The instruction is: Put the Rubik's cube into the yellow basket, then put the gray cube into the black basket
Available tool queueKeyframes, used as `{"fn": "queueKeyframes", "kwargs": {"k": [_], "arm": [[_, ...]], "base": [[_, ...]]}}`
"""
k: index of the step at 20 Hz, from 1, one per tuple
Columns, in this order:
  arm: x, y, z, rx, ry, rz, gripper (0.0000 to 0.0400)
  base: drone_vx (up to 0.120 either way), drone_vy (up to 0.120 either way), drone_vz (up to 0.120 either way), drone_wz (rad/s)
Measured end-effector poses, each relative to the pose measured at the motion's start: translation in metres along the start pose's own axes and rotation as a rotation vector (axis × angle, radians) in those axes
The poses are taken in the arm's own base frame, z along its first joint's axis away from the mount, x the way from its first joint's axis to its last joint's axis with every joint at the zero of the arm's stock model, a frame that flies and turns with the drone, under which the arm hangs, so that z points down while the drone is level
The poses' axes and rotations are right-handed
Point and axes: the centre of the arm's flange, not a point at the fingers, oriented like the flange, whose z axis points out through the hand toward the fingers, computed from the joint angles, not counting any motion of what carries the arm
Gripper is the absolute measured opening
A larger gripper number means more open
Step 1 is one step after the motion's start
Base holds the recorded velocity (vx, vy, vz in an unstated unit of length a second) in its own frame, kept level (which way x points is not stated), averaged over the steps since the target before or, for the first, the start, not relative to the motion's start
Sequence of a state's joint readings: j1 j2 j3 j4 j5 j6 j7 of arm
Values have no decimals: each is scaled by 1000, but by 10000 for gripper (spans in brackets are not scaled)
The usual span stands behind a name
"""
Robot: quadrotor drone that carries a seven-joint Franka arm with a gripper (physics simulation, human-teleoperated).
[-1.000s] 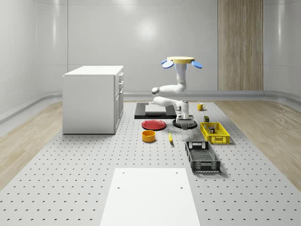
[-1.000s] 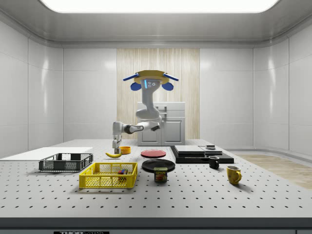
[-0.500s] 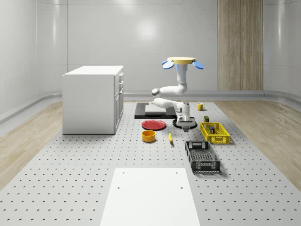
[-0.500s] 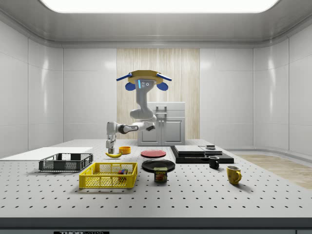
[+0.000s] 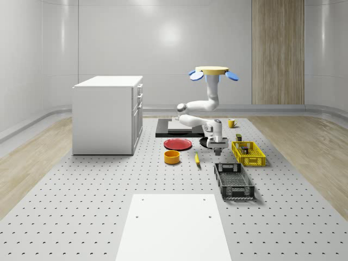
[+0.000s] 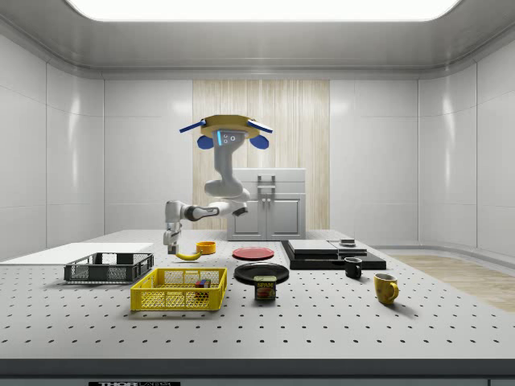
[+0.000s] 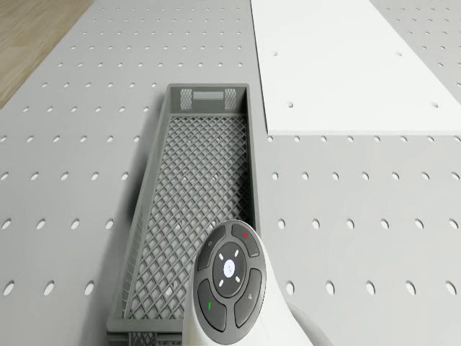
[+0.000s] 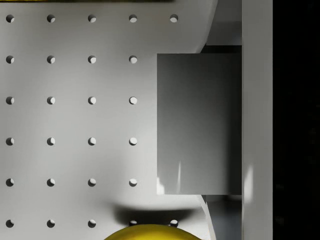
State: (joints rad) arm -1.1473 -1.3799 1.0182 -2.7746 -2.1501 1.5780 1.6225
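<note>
While the drone (image 5: 213,70) hovers above the perforated table (image 5: 81,196), its pincer (image 5: 219,148) grips a smooth gray cube (image 8: 199,123).

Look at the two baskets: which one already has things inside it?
The yellow basket: colourful items sit inside it in the side view, while the black basket shows bare mesh.
</note>
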Motion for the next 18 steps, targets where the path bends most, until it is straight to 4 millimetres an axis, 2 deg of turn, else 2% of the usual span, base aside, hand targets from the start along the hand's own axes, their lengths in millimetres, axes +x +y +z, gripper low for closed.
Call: {"fn": "queueKeyframes", "kwargs": {"k": [9, 18], "arm": [[0, 0, 0, 0, 0, 0, 250], [0, 0, 0, 0, 0, 0, 250]], "base": [[120, 120, 0, 0], [120, 0, 0, 0]]}}
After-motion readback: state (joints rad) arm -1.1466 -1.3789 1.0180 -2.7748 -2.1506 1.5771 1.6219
